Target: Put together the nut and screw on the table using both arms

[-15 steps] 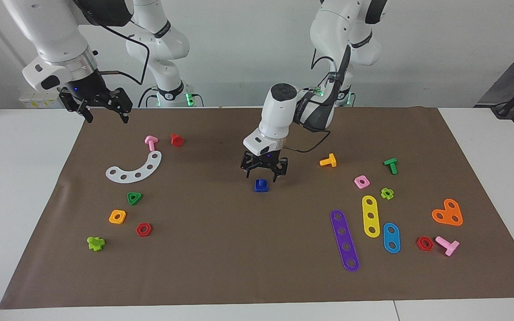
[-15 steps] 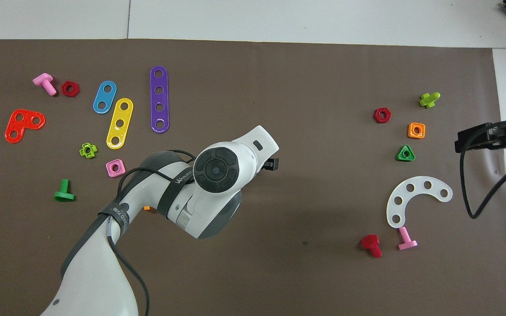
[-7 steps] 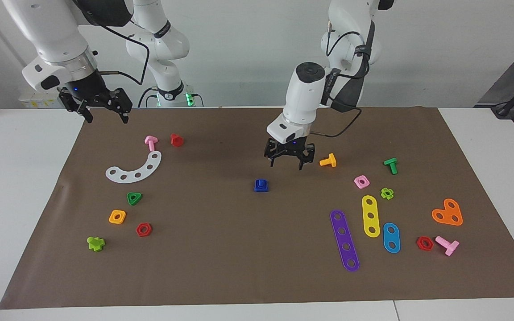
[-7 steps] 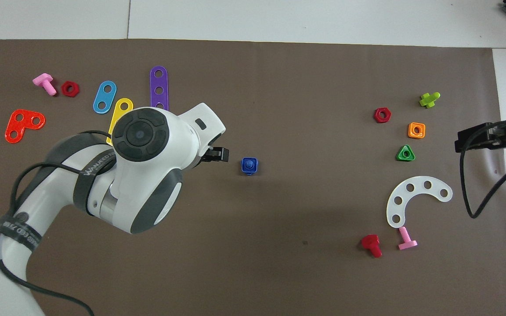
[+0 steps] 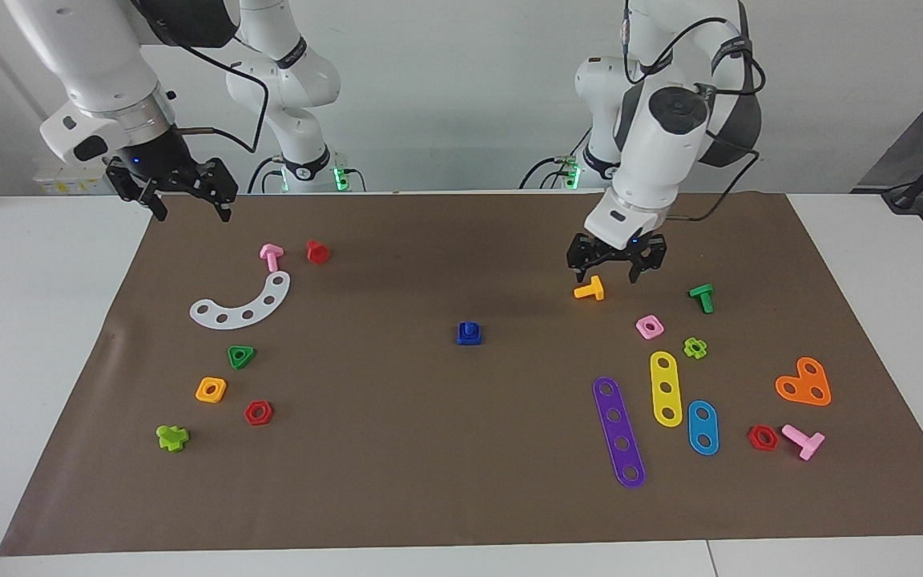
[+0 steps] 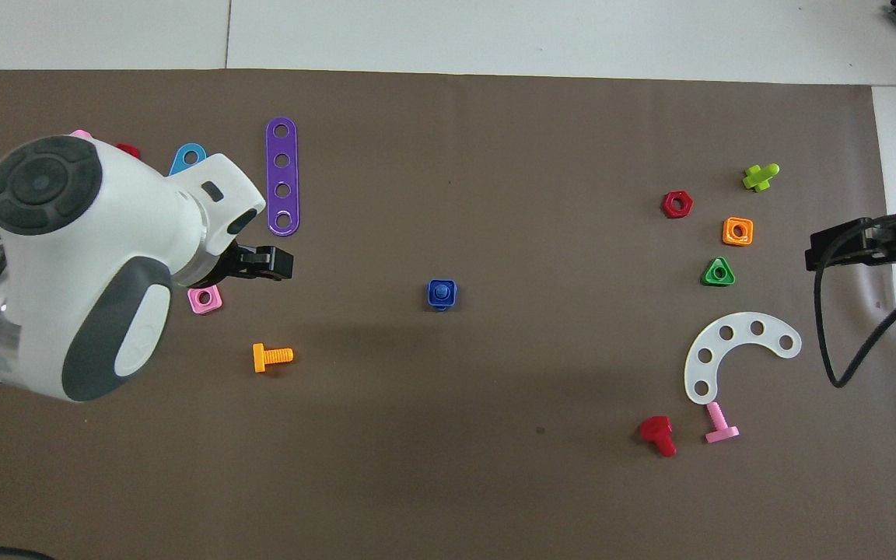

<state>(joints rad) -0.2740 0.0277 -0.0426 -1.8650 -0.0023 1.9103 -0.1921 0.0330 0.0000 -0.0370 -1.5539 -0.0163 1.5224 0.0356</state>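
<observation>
- Brown matte paper is covering the white table (image 5: 45, 336) in the facing view, with a pale wall running along the top of the frame.
- At frame centre, the square dark blue nut (image 5: 469, 336) is lying flat with the blue screw (image 5: 470, 328) standing in its hole, shank up.
- Right of centre, the left gripper (image 5: 615, 263) is hanging fingers-down with its fingers spread and nothing between them, over the paper just above a ribbed orange bolt (image 5: 590, 289).
- At upper left, the right gripper (image 5: 173, 188) is waiting, raised at the paper's edge with its fingers splayed wide and holding nothing.
- Flat glossy plastic pieces are lying at both sides of the frame, among them a white curved strip (image 5: 243, 303) and a purple strip (image 5: 618, 431).
- From overhead, the nut (image 6: 442, 295) is sitting mid-frame with the screw (image 6: 441, 292) showing as a round stub in its centre.
- At left, the left gripper (image 6: 257, 263) is jutting from its bulky white wrist, just above a pink square nut (image 6: 204, 299).
- At the right edge, the right gripper (image 6: 868, 243) is showing only as a dark bar.
</observation>
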